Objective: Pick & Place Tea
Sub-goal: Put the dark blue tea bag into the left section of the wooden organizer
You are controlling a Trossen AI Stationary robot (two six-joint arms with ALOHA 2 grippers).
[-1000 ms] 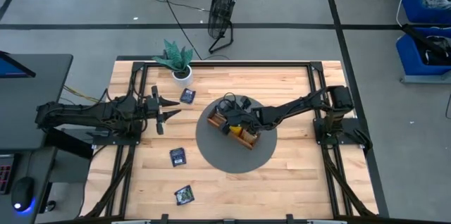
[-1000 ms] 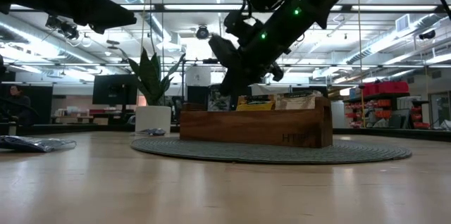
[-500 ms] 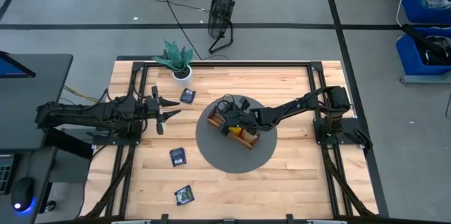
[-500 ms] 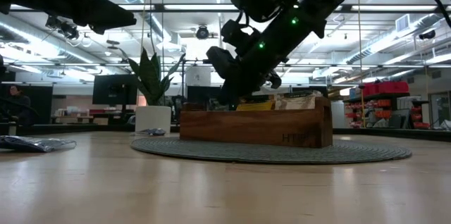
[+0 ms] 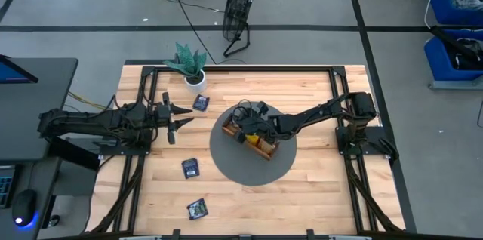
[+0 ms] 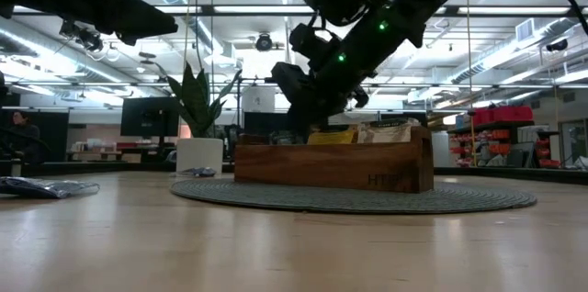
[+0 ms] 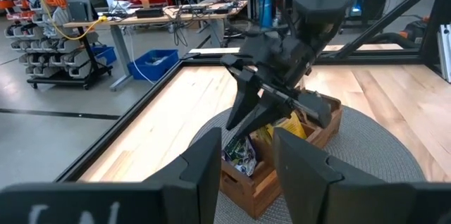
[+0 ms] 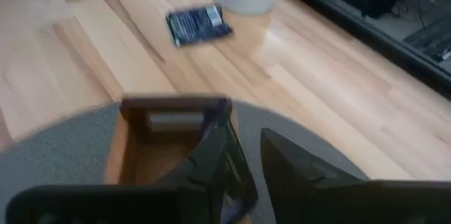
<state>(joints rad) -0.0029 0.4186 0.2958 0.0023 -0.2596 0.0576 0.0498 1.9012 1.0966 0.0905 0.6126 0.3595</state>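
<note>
Hovering my right gripper (image 5: 240, 127) over the end compartment of the wooden tray (image 5: 255, 140) on the round grey mat (image 5: 226, 163), I see its fingers parted a little in the right wrist view, with a dark sachet (image 8: 227, 159) standing on edge between them. I cannot tell whether the pads grip it or have let go. Directly below the claw, orange-yellow and pale sachets sit upright in the tray's other compartments.

Beyond the claw, toward the potted plant (image 5: 190, 64), one dark sachet (image 5: 201, 103) lies flat on the table. Two more, one nearer (image 5: 190, 167) and one further off (image 5: 198, 208), lie well off to the claw's other side.

My left gripper (image 5: 175, 121) waits beside the mat, fingers partly open, holding nothing.

I judge these sachets light, thin and slick, crumpling easily; lying flat they give little edge, so I'd pinch across one border, gently.
</note>
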